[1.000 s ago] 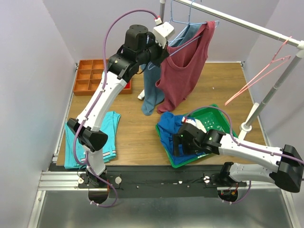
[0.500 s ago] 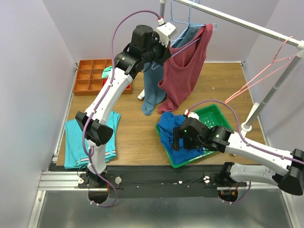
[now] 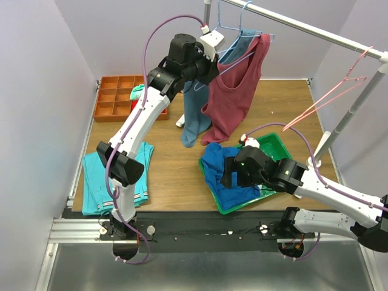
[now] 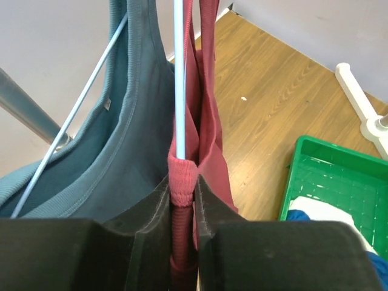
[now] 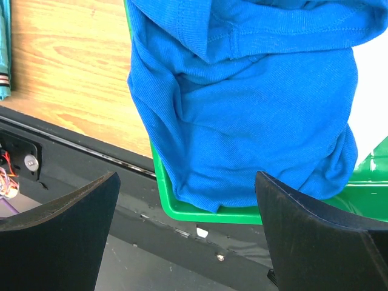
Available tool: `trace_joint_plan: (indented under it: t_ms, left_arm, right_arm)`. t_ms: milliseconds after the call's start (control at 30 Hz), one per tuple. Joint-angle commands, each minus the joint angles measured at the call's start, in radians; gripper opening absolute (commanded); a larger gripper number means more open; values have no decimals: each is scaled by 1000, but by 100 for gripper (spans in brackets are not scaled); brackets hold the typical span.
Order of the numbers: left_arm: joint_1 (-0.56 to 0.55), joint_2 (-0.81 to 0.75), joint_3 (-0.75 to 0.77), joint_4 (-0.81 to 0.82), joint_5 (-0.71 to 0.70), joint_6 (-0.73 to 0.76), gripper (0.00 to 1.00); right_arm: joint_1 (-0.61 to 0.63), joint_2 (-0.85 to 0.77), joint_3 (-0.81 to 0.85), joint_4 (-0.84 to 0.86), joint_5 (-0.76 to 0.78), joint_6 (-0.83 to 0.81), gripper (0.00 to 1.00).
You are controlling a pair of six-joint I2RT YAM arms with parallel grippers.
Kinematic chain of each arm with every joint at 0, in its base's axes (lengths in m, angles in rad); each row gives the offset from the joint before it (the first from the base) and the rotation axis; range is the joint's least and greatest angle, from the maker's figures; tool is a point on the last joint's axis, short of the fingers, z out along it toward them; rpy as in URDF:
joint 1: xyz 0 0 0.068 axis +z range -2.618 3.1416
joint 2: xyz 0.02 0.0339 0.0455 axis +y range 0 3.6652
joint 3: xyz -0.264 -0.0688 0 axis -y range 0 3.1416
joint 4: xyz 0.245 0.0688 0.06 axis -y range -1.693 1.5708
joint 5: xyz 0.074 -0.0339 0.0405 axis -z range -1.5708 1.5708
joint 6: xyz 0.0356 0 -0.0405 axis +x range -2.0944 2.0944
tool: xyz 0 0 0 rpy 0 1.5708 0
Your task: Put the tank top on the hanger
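Observation:
The maroon tank top (image 3: 233, 91) hangs from the rail, draped on the light-blue wire hanger (image 3: 237, 56). My left gripper (image 3: 205, 65) is high up at the top's left strap and is shut on that strap. In the left wrist view the rolled maroon strap (image 4: 183, 176) is pinched between the black fingers of my left gripper (image 4: 182, 185), with the hanger wire (image 4: 179, 73) running straight up from it. My right gripper (image 3: 229, 173) is open and empty, low over the bright blue garment (image 5: 242, 103); it also shows in the right wrist view (image 5: 187, 179).
A slate-blue top (image 3: 194, 109) hangs on a twin hanger just left of the maroon one. The green basket (image 3: 276, 145) holds the blue garment. A pink hanger (image 3: 321, 100) hangs at the right. An orange compartment tray (image 3: 115, 97), a teal garment (image 3: 112, 176) and the rail stand base (image 3: 315, 160) are also there.
My left gripper has moved down slightly with the strap. My right arm has risen a little; its gripper stays open over the basket.

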Motion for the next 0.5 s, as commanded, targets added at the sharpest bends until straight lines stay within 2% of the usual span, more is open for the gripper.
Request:
trace_joint_plan:
  t_ms: [0,33,67,133,167,233,300,467]
  left_arm:
    - [8,-73,-5,52,10,-2,36]
    - [8,-80,-6,52,9,-4,42]
    - [8,-85,-8,53,10,-8,53]
    - [8,-102,-11,55,16,-10,66]
    - [8,-109,-12,53,18,-16,78]
    - [8,-134,-20,55,27,-15,83]
    - [8,-154,-38,55,24,-30,97]
    - [8,-267,-124,65,-8,-99,99]
  right_arm:
    - [9,-19,37,-32,42,14,100]
    - [9,-21,37,-30,42,16,100]
    - [9,-22,38,-27,44,16,100]
    - [9,-24,40,-21,42,12,100]
    - [9,-24,43,-20,42,11,100]
    - [9,-24,49,-16,44,9,100]
    - [9,-25,52,-13,44,5,100]
    - [9,-35,54,8,47,-1,100]
